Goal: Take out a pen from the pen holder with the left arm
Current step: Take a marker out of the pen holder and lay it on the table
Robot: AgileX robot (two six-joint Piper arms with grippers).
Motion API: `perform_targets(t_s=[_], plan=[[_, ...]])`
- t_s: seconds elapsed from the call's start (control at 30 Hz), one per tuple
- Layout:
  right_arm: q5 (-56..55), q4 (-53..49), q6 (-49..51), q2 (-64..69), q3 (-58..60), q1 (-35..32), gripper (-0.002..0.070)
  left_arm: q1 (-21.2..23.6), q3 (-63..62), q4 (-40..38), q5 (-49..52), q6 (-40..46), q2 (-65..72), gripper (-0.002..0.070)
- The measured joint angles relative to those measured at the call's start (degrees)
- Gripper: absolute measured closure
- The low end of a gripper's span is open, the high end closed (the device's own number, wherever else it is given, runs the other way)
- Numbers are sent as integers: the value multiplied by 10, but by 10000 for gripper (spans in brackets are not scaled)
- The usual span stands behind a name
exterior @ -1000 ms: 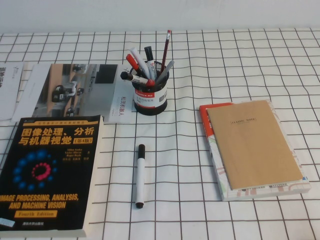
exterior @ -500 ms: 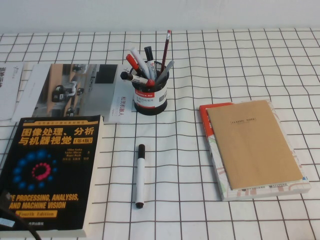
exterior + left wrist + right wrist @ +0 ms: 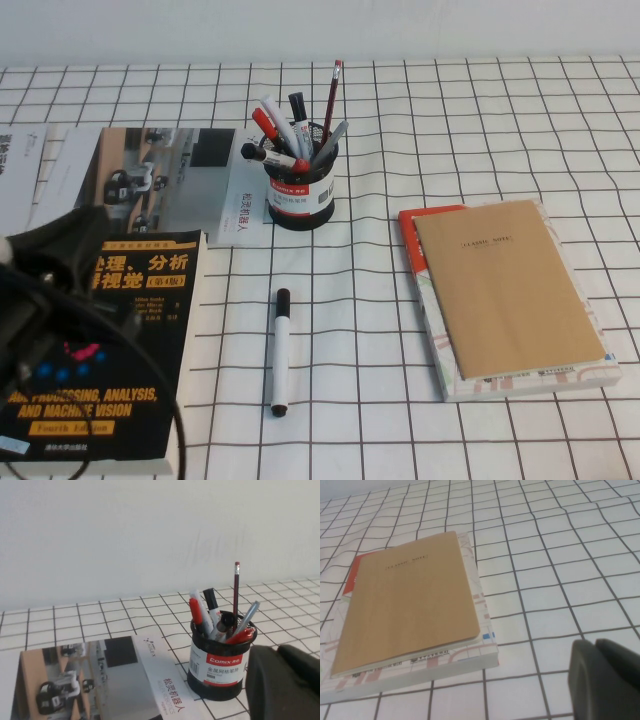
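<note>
My left gripper (image 3: 280, 665) hangs clenched and empty over the black book (image 3: 130, 400) at the near left, well short of the pen holder (image 3: 300, 195) at far centre (its pens (image 3: 290, 130) crowd and lean every way). If I reach in without opening, I could tip the holder. If I open wide, I may pinch two pens. My right gripper (image 3: 605, 680) sits closed over bare cloth beside the notebook (image 3: 410, 600).

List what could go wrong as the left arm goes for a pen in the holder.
1. The left gripper, over the black book and short of the holder, is shut; unless it opens, it may knock pens instead of gripping one.
2. The pens lean crowded together; lifting one could drag neighbours or tip the holder.
The right gripper, shut near the notebook, looks parked.
</note>
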Motion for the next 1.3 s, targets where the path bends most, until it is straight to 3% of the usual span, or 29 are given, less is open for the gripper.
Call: perform_targets(t_s=[0.17,0.27,0.5,0.6,1.3], plan=[[0,0,0,0,0,0,692,-5,-1,87,-162,-2,123,670],[0,0,0,0,0,0,692,-5,-8,109,-252,-10,198,620],[0,0,0,0,0,0,692,-5,-46,115,-312,-65,316,354],[0,0,0,0,0,0,692,-5,-73,115,-325,-72,357,285],[0,0,0,0,0,0,693,-5,-258,115,-329,-105,571,254]])
